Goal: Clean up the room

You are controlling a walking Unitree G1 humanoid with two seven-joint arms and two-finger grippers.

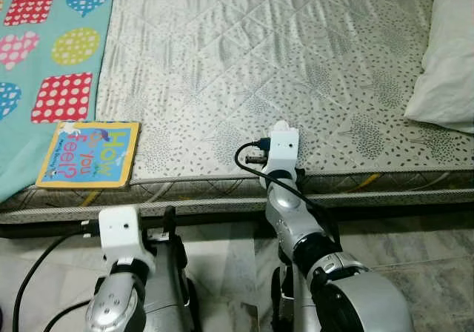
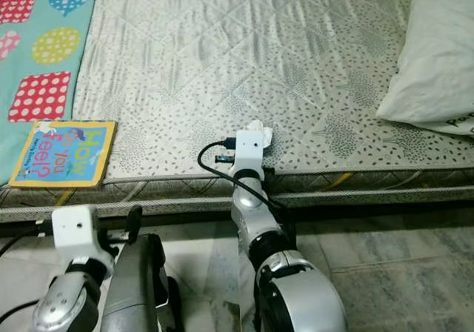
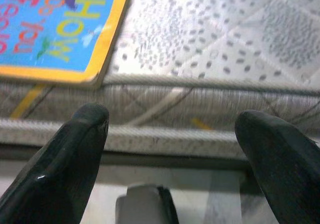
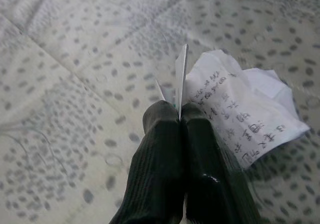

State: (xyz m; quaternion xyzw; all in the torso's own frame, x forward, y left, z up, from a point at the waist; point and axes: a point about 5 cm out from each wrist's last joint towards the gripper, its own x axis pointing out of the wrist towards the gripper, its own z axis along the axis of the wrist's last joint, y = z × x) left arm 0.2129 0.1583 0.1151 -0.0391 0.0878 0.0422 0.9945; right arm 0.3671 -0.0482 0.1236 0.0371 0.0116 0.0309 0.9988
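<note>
On the mattress (image 1: 244,58) near its front edge, your right gripper (image 4: 179,115) has its fingers pinched together on a crumpled sheet of paper (image 4: 235,111) with printed characters; a thin edge of it sticks up between the fingertips, the rest fans out against the quilted cover. Looks like the grab is made but the paper isn't lifted clear yet, it appears to be touching the bed. Your left gripper (image 3: 172,134) is raised, in front of the bed edge, fingers spread wide with nothing between them, pointed at the mattress side. Still to do, by my read: a picture book (image 1: 90,153) lies flat at the front corner of the mattress, just beside the teal blanket (image 1: 44,43) with hearts and dotted squares, well apart from the paper. Pillow (image 1: 446,50) sits at the far right, looks in place. No bin or drop-off spot visible, so you'll need to find one for the paper. Progress: early, one item in hand, book untouched. The left gripper is nearest the book, so use it there.
</note>
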